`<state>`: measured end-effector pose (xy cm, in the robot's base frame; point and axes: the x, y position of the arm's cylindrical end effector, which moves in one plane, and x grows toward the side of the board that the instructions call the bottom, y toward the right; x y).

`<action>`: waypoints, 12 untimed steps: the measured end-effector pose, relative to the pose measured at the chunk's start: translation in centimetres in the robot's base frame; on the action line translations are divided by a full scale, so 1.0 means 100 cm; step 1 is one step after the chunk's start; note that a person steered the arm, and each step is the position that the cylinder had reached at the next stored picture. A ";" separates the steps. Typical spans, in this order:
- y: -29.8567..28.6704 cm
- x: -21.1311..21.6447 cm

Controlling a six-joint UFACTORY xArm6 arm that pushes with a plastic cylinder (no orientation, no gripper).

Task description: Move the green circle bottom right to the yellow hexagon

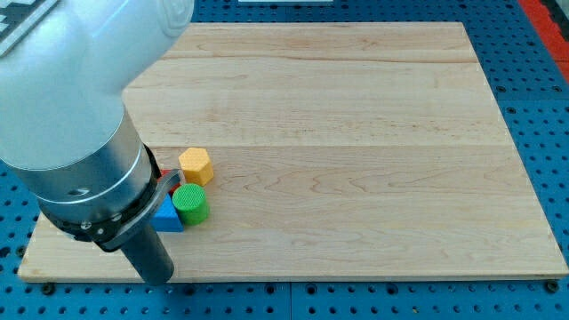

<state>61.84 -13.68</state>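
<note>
The yellow hexagon (196, 165) lies on the wooden board (356, 133) at the view's lower left. The green circle (190, 204) sits just below it, almost touching. A blue block (168, 216) lies against the green circle's left side. A red block (164, 175) peeks out behind the arm, left of the yellow hexagon. The dark rod runs down at the view's bottom left, and my tip (160, 281) is near the board's bottom edge, below and left of the blue block and the green circle.
The large white and grey arm body (71, 116) covers the view's upper left and hides part of the board. A blue perforated table (542, 133) surrounds the board.
</note>
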 end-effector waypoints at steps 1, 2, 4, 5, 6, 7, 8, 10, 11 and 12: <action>0.000 0.000; -0.016 0.000; -0.100 -0.029; -0.076 -0.035; -0.047 -0.073; 0.002 -0.080; 0.043 -0.091; 0.039 -0.110; 0.103 -0.110; 0.075 -0.108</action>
<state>51.08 -6.14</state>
